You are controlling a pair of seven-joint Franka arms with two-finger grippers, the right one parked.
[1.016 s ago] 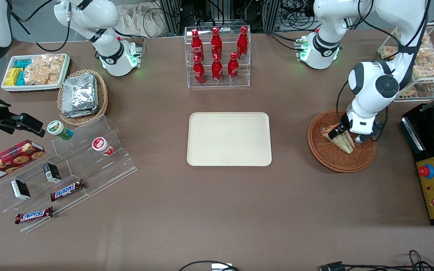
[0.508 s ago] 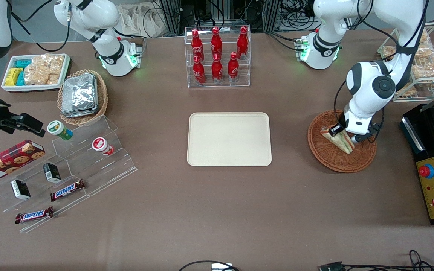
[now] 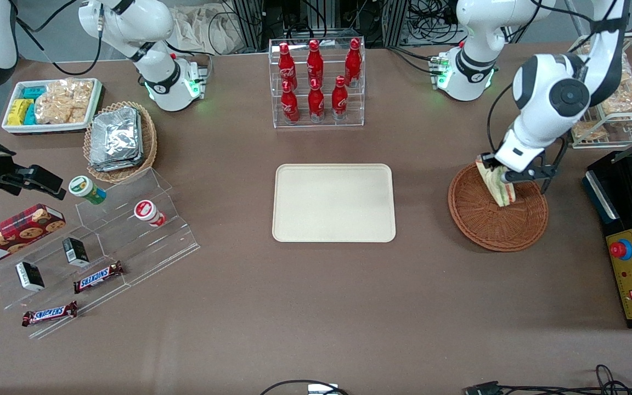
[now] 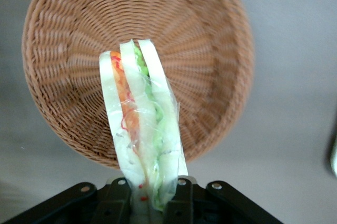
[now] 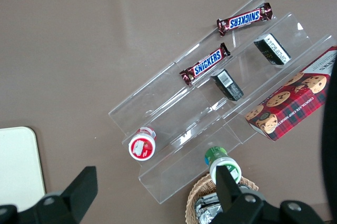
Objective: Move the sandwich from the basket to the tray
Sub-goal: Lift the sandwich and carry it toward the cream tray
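Gripper [image 3: 492, 174] clamped on sandwich [image 3: 496, 186] at one end — wedge hanging clear above basket [image 3: 497, 219], over its rim at about 12 o'clock; no label readable on the clear wrap [image 4: 142, 134]. Tray [image 3: 333, 203] bare, toward the table's middle beside the basket. Legible writing elsewhere — "SNICKERS" on two bars [image 5: 245, 19], "WALKERS" on cookie box [image 3: 11, 233].

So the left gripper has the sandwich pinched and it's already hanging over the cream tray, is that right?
Not quite. The gripper does have the sandwich pinched, but it hangs over the basket, not the tray. The left wrist view shows the sandwich with the basket directly beneath it; the front view shows the tray off toward the parked arm's end.
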